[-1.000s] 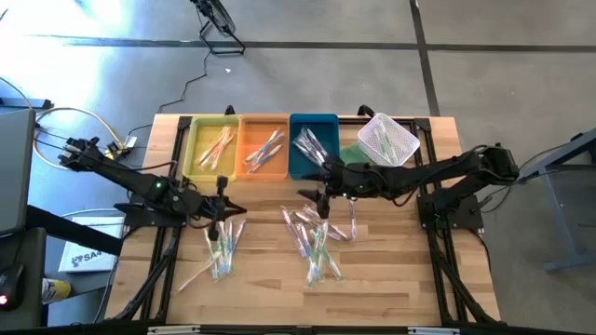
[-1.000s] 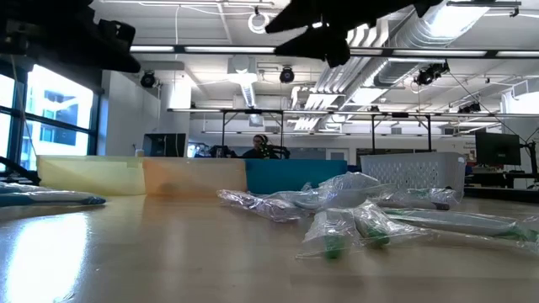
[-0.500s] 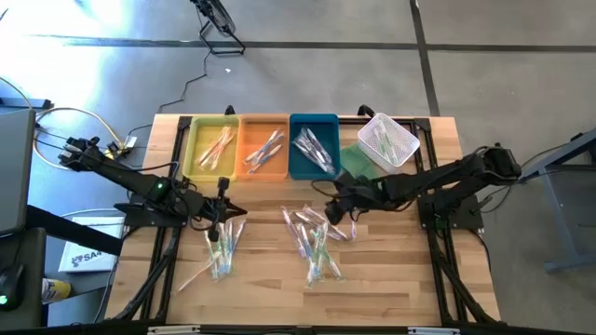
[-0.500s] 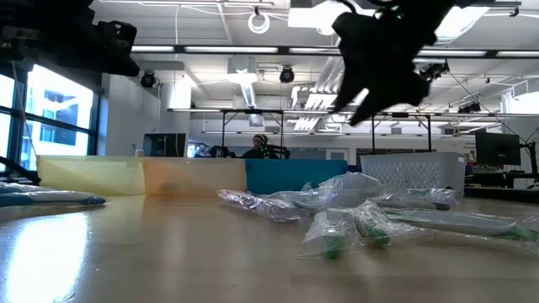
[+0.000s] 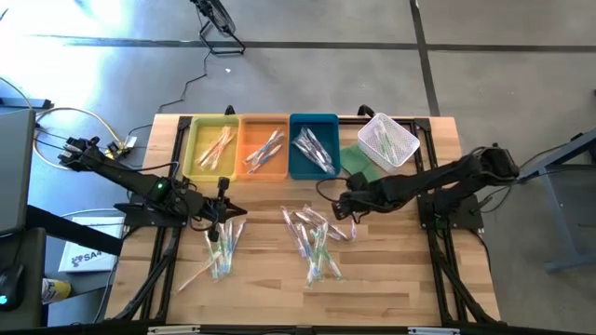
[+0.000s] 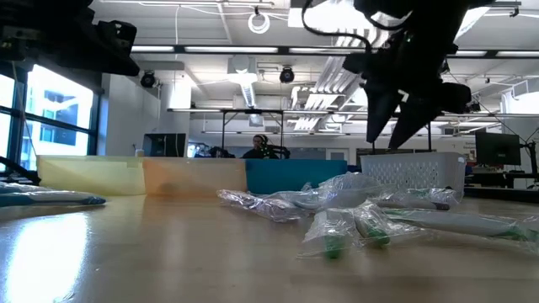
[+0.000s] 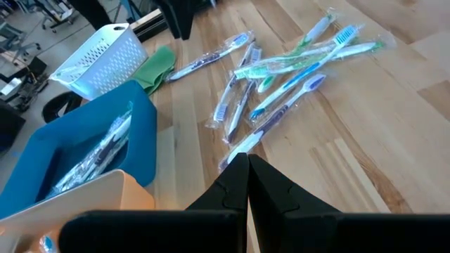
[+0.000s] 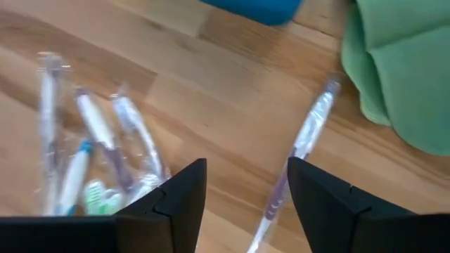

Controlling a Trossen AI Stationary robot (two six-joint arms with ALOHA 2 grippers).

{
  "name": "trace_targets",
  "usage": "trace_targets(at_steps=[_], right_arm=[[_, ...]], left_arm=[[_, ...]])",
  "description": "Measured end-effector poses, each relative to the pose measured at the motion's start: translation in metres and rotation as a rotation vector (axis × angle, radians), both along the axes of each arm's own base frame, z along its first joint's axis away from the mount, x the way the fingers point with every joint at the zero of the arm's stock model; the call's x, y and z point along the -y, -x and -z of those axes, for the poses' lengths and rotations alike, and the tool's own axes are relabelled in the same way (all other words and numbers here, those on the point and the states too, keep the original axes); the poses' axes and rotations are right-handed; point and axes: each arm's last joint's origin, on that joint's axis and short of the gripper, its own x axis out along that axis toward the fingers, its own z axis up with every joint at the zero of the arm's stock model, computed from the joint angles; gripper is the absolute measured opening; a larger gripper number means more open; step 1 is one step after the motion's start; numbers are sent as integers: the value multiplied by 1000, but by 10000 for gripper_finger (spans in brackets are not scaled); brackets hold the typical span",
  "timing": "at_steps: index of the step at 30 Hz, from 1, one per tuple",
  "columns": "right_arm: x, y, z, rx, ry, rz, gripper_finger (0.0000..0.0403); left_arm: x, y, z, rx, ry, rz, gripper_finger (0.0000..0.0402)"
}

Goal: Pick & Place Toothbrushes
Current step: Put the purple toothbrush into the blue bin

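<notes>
- The toothbrushes [image 5: 315,240], each in a clear wrapper, lie in a loose heap on the wooden table [image 5: 391,279] in front of the trays; a smaller heap [image 5: 222,249] lies toward the left arm's side.
- One lone toothbrush [image 8: 295,158] lies apart from the main heap, close to the green cloth [image 8: 401,77].
- More wrapped toothbrushes already lie in the yellow tray [image 5: 211,146], the orange tray [image 5: 264,147] and the blue tray [image 5: 313,146], which stand side by side at the table's far edge.
- The white mesh basket [image 5: 387,140] stands just beside the blue tray, partly over the green cloth, with some toothbrushes inside.
- The right gripper [image 5: 340,208] hangs above the table between the blue tray and the main heap, its fingers spread apart with nothing between them; the lone toothbrush shows on the table below the gap.
- The left gripper [image 5: 229,212] sits over the table near the smaller heap, fingers pressed together and empty.
- In the low view a person [image 6: 258,148] sits far back in the room.
</notes>
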Motion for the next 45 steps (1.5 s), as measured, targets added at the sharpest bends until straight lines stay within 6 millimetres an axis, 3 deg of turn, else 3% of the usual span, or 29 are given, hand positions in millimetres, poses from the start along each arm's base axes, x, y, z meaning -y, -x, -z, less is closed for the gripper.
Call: trace_targets(at_steps=[12,33,38,45], right_arm=[[-3,-13,50,-195,-9,26,188],[-3,-17,74,-280,11,52,185],[-4,-18,74,-273,8,51,147],[-4,-18,75,-269,6,50,57]], left_arm=[[0,0,0,0,0,-2,3],[0,0,0,0,0,-1,3],[0,0,0,-1,0,-1,3],[0,0,0,-1,1,1,3]])
